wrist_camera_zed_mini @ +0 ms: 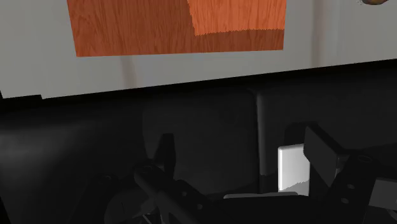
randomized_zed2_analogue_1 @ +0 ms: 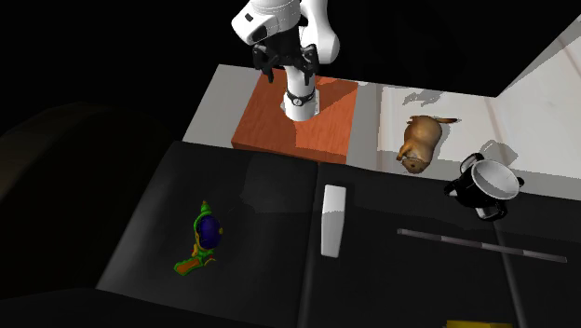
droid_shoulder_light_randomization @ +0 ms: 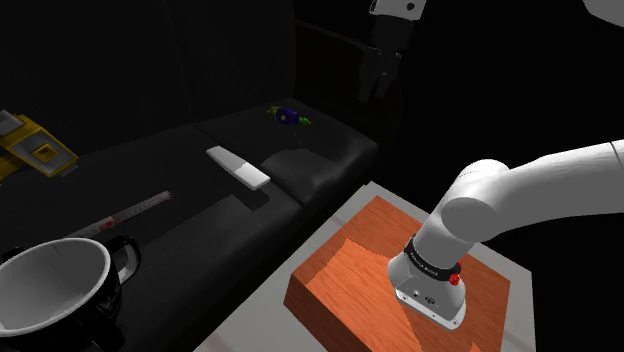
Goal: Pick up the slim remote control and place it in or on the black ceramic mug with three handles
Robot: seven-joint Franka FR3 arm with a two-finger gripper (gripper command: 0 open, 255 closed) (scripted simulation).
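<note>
White-grey slim remote [droid_shoulder_light_randomization: 238, 167] lies flat on the dark sofa seat [droid_shoulder_light_randomization: 300, 165], untouched, w/ a thin rod [droid_shoulder_light_randomization: 130, 212] near it. Our pincer [droid_shoulder_light_randomization: 374, 88] hangs well above, fingers apart, nothing btwn them. The mug [droid_shoulder_light_randomization: 55, 285] sits well apart, at the shoulder view's lower left. We judge this the approach: centre over the remote, turn fingers across its narrow width, descend straight, then close.

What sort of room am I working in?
Likely a living room: a dark cushioned sofa with a slim remote control lying on it, and a brown animal figure on the pale floor.
</note>
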